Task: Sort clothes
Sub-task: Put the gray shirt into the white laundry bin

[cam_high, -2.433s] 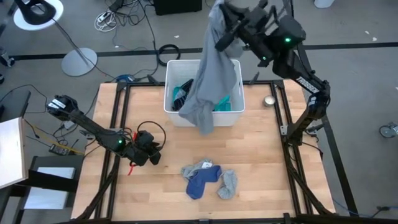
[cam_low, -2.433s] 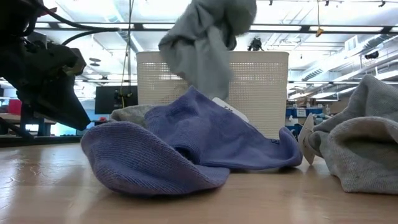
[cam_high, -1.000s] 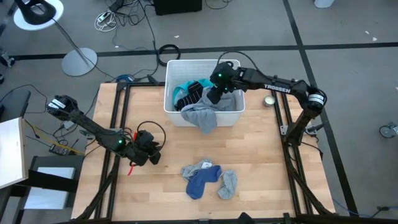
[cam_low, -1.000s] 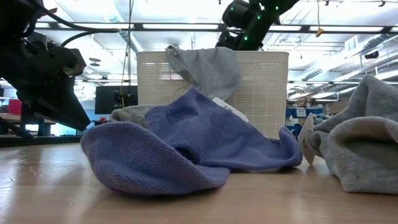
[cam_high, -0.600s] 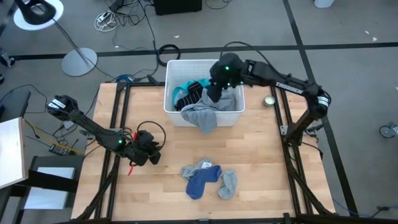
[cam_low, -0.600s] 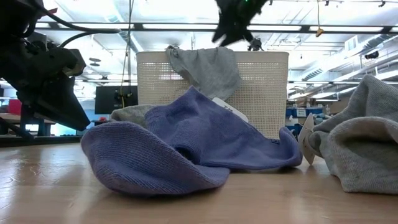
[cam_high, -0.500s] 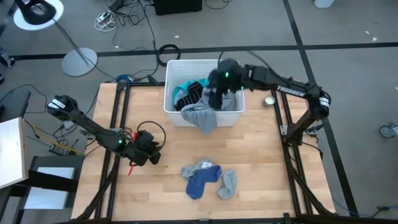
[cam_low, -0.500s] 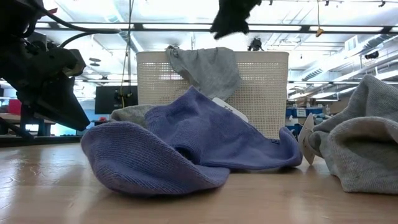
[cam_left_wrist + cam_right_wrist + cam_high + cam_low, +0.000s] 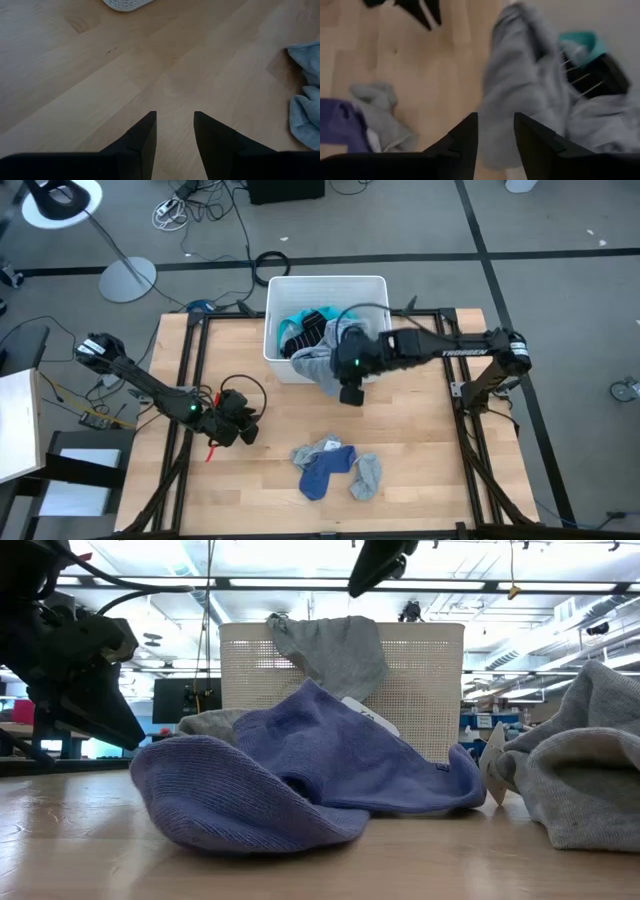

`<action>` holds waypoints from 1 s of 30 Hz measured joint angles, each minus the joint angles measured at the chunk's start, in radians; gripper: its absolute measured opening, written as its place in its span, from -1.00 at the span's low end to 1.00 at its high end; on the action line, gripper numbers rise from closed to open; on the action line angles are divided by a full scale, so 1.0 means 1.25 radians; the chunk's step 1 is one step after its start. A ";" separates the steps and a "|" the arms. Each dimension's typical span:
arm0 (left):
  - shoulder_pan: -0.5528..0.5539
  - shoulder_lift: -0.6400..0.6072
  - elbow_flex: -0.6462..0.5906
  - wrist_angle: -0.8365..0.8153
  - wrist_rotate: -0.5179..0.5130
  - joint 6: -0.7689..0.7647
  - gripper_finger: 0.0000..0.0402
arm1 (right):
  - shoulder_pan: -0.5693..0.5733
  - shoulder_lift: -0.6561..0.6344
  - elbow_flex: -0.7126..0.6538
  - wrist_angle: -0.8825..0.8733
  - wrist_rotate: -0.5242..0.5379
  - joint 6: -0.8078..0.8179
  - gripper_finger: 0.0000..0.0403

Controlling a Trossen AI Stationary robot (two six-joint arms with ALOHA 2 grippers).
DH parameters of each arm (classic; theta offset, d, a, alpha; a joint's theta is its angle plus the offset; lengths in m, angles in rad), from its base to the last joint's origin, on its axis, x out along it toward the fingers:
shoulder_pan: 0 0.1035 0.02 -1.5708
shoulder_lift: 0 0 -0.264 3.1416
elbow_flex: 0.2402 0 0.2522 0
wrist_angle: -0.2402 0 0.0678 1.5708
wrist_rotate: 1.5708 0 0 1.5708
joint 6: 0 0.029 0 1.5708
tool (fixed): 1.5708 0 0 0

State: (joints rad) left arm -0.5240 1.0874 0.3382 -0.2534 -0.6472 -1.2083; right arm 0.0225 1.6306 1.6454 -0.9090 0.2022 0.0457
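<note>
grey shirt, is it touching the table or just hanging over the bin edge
Cannot tell. The high view shows the grey shirt draped over the bin rim, but the right gripper hides its lowest part.

Light wooden table [image 9: 420,440] filling the lower centre of the high view. White bin [image 9: 300,285] at its upper edge; blue and grey socks [image 9: 335,468] bunched at lower centre; small round object [image 9: 433,341] near the upper right.

A grey floor [image 9: 560,220] is seen around the wooden table [image 9: 420,440], crossed by dark lines; cables [image 9: 190,200] and a round lamp base [image 9: 127,278] are spotted there, bright ceiling lights [image 9: 250,560] only in the low view.
</note>
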 joint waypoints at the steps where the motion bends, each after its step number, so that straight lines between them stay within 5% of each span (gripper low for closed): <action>1: 0.000 0.000 0.000 -0.001 0.000 0.000 -0.32 | 0.014 0.000 -0.011 -0.008 0.018 0.009 -0.39; 6: 0.000 0.000 0.000 -0.002 0.000 0.000 -0.32 | 0.081 0.000 -0.083 -0.032 0.175 0.070 -0.43; 17: 0.000 0.000 0.000 0.042 0.000 0.104 -0.32 | 0.171 0.000 -0.293 0.046 0.280 0.371 -0.42; 24: 0.000 0.000 0.000 0.136 0.000 0.239 -0.32 | 0.182 0.000 -0.443 0.393 0.345 0.349 -0.42; 30: 0.000 0.000 0.000 0.182 0.000 0.294 -0.32 | 0.137 0.000 -0.525 0.753 0.348 0.202 -0.43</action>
State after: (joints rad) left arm -0.5240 1.0874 0.3382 -0.0265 -0.6468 -0.8410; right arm 0.1944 1.6310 0.9885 0.0325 0.6372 0.2982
